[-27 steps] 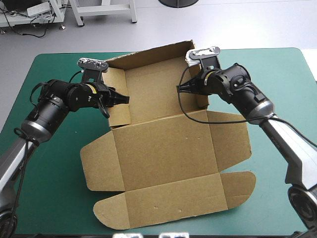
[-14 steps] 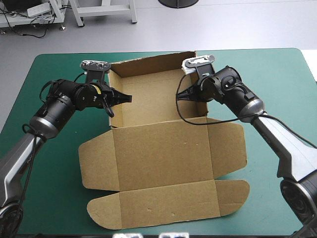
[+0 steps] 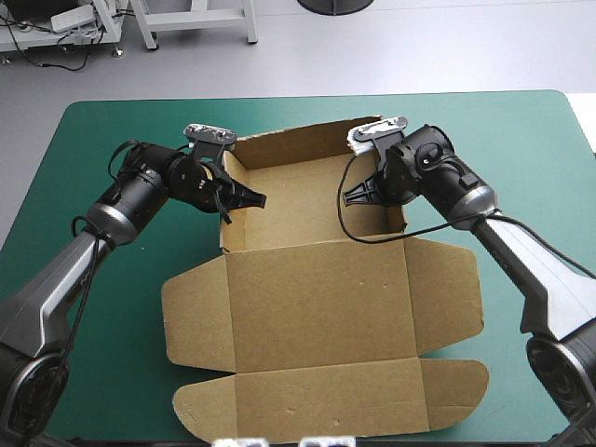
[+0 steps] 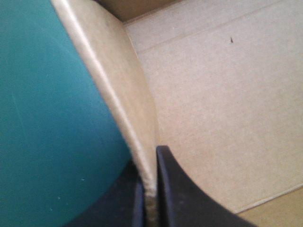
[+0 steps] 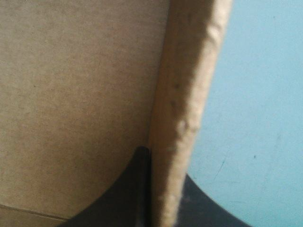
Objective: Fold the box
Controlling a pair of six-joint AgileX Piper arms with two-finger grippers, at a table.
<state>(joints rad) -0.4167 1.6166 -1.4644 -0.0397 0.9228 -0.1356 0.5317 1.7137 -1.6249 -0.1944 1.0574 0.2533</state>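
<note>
Box (image 3: 317, 307) partly formed — left gripper (image 3: 244, 205) and right gripper (image 3: 358, 193) each clamp a raised side wall between their fingers; lid and flaps lie flat — untucked.

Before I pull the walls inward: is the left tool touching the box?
Touching. The left wrist view shows the left tool shut on the box: its upright wall sits pinched between both black fingers.

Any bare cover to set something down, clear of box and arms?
Free: teal-green cover at the far-right corner beyond the right arm, and at the far-left corner behind the left gripper. Crowded: the middle, filled by the box, with both it and the right gripper shut on its side walls.
</note>
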